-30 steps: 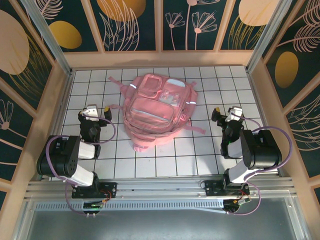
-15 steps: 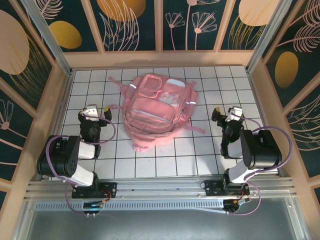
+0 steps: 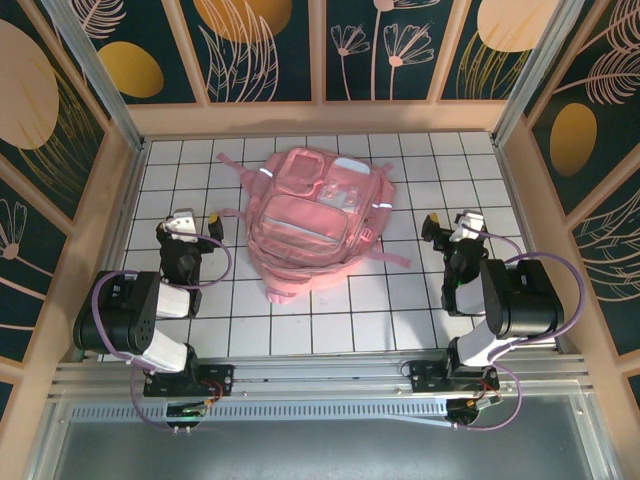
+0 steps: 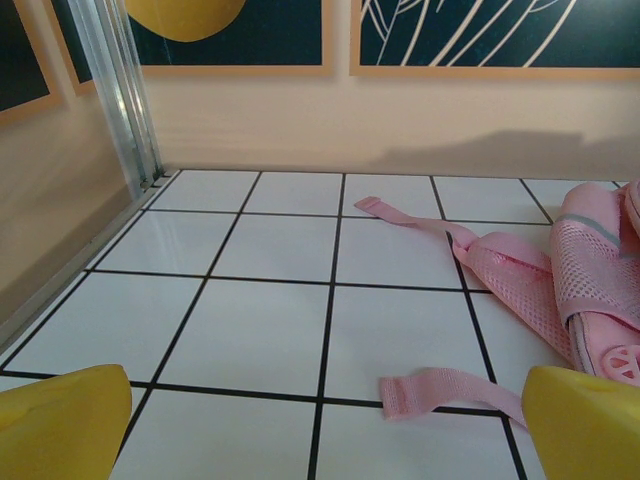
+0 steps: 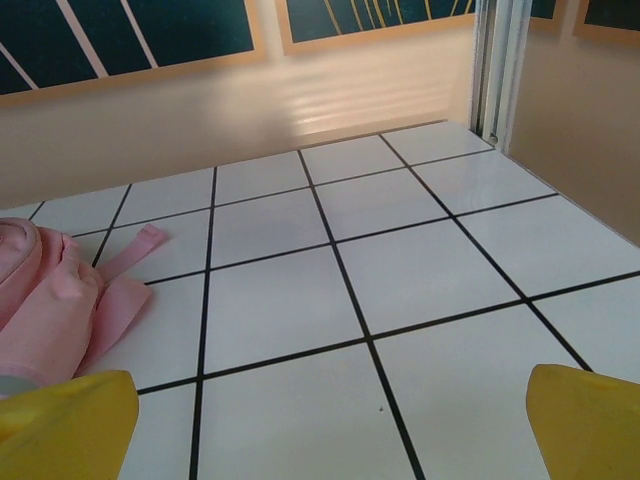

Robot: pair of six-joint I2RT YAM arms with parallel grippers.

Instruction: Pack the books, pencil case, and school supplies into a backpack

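From up top, the glossy pink backpack (image 3: 315,225) is lying flat in the middle of the white tiled table (image 3: 430,320), shiny front pockets facing up. Its long axis is running far-to-near, with the near end leaning a bit to the left. Any print on the pockets is too small for me to read. The left gripper (image 3: 190,219) is sitting just left of it and the right gripper (image 3: 460,223) is a bit further off on the other side. Neither is touching the bag.

Left wrist cam: the left gripper (image 4: 320,440) is gaping wide with nothing in it, its yellow fingertips (image 4: 60,425) sitting out at the bottom corners. The backpack (image 4: 600,270) is poking in from the right, with a loose pink strap (image 4: 440,388) trailing across the tile.

Right wrist cam: the right gripper (image 5: 320,430) is also spread wide over bare tile and holding nothing. The backpack (image 5: 40,300) is showing at the left edge.
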